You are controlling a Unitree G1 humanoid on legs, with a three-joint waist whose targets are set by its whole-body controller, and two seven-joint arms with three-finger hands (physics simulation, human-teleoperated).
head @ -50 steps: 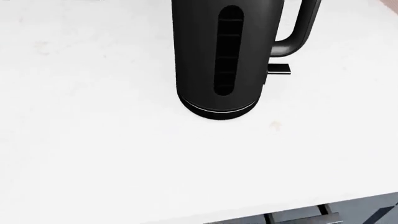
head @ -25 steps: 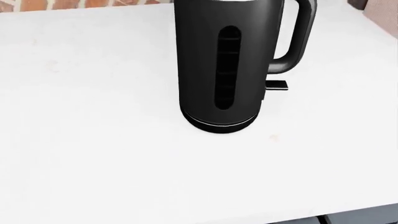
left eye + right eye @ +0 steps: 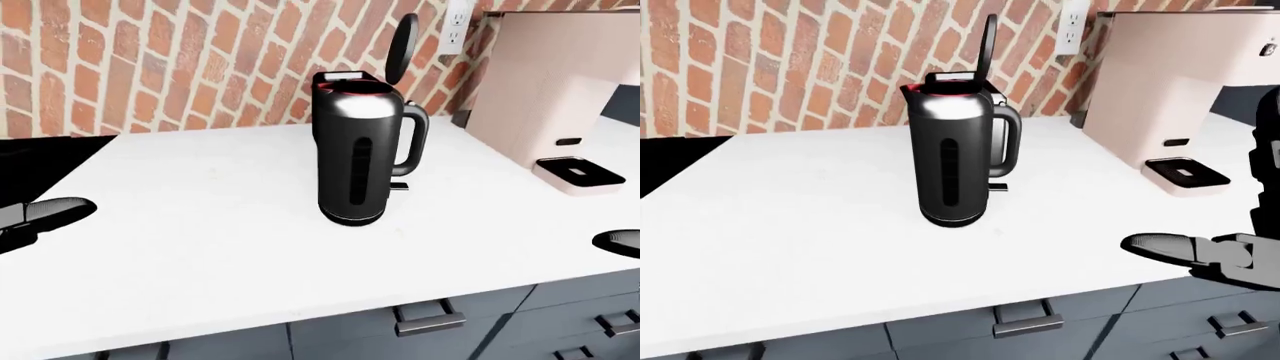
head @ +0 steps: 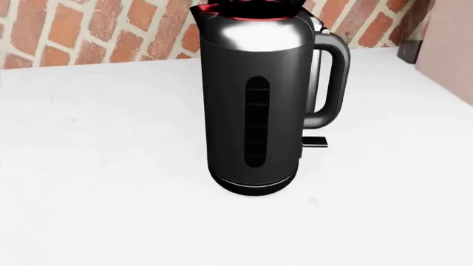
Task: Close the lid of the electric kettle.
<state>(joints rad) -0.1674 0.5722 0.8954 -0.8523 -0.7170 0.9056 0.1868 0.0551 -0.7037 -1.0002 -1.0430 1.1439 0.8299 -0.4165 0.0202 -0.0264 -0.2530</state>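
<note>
The kettle (image 3: 362,161) stands on the counter (image 3: 200,225), lid (image 3: 403,45) up — my right hand (image 3: 1200,253) is near, fingers apart, holding nothing.

You face a kitchen: white counter (image 3: 200,225) over grey drawers (image 3: 1020,319), brick wall (image 3: 150,67) at twelve o'clock, pink coffee machine (image 3: 1180,82) at two.

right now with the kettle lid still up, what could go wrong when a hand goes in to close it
The lid stands upright above the tall, narrow electric kettle, so a sideways shove up there might tip or slide it on the white counter. The handle sits just below the lid, where fingers could snag. The right hand is low at the counter's edge and must rise past the kettle body without bumping it.
</note>
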